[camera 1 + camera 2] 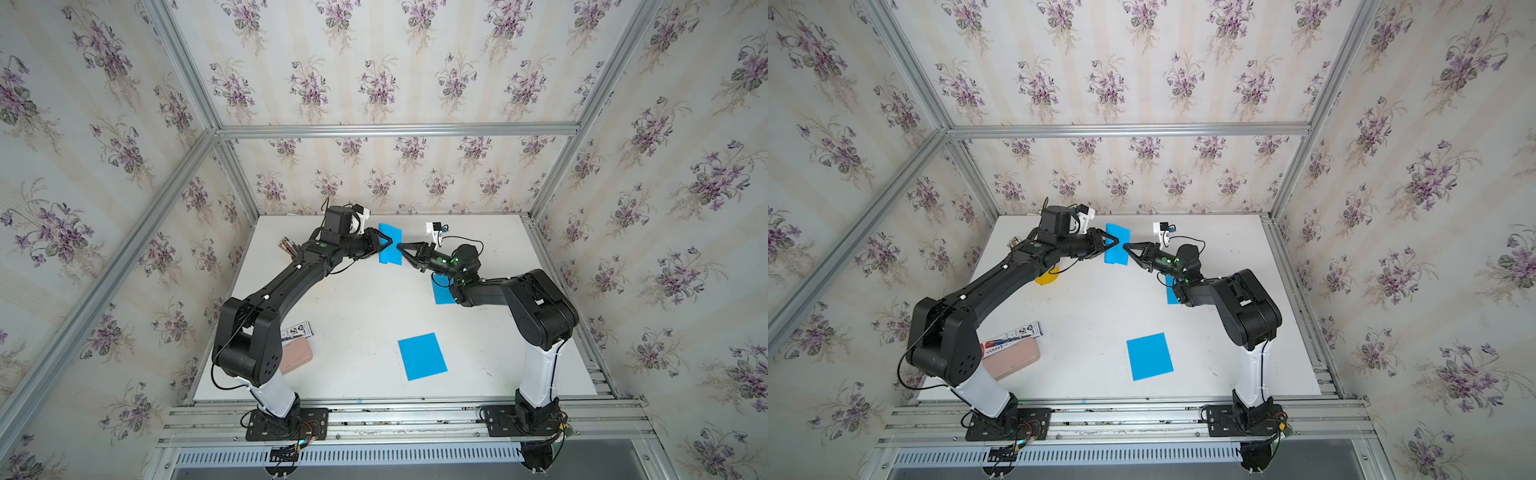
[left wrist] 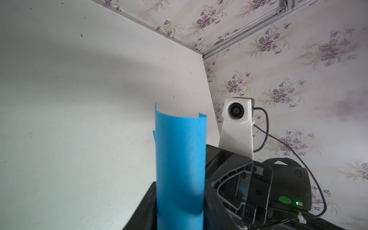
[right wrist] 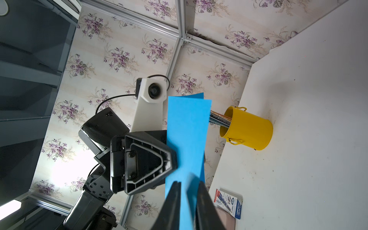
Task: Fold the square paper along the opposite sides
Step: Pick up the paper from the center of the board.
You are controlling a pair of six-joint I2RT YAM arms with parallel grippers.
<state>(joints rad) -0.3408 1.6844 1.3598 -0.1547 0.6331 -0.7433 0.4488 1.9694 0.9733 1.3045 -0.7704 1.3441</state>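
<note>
Likely light, limp and easily creased, the blue paper (image 1: 392, 257) hangs above the far middle of the table (image 1: 353, 299), the right gripper (image 1: 400, 247) clenched on its right edge, the left gripper (image 1: 389, 241) around its left edge, grasping or not one cannot tell; holds near the edges seem safest.

Blue paper (image 1: 1117, 245) between left gripper (image 1: 1112, 242) and right gripper (image 1: 1128, 248), the right jaws closing on it, another blue sheet (image 1: 1149, 356) lying flat
</note>
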